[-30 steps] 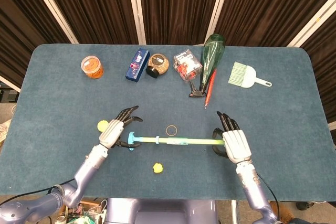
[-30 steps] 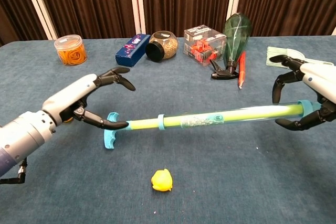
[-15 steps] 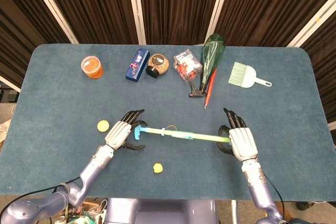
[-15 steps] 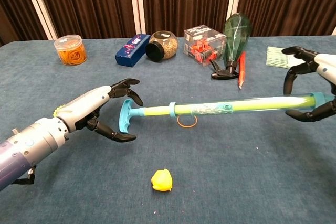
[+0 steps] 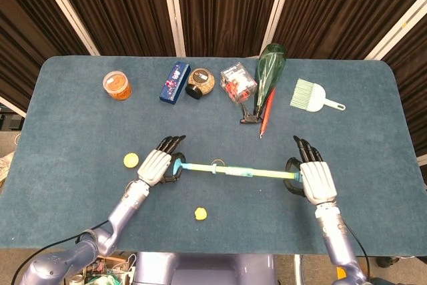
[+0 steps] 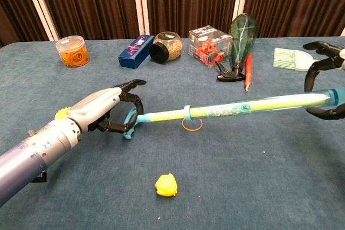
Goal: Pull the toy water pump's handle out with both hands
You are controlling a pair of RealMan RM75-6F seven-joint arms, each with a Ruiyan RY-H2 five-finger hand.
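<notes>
The blue table (image 5: 73, 138) is carrying everything. Above its middle the toy water pump (image 6: 242, 106) is hanging clear of the cloth, a long yellow-green tube stretching between the two hands and rising a little toward the robot's right in the chest view. The left hand (image 6: 108, 110) is curling its fingers around the blue T-handle (image 6: 131, 123) at the pump's left end and gripping it. The right hand (image 5: 315, 179) is wrapping the far end of the tube — in the chest view its dark fingertips are showing above and below the barrel at the frame's edge — so it is holding the pump too.

Along the far edge are standing a green spray bottle (image 5: 268, 75) lying on its side with a red pen (image 5: 266, 112) beside it, a green brush (image 5: 312, 96), a clear box of red pieces (image 5: 238, 81), a blue box (image 5: 175, 83), a tipped jar (image 5: 201, 82) and an orange tub (image 5: 117, 85).

Near the pump are lying a rubber ring (image 6: 192, 125) just under the tube, a yellow lump (image 6: 166, 185) nearer the robot, and a yellow disc (image 5: 131, 160) left of the left hand.
</notes>
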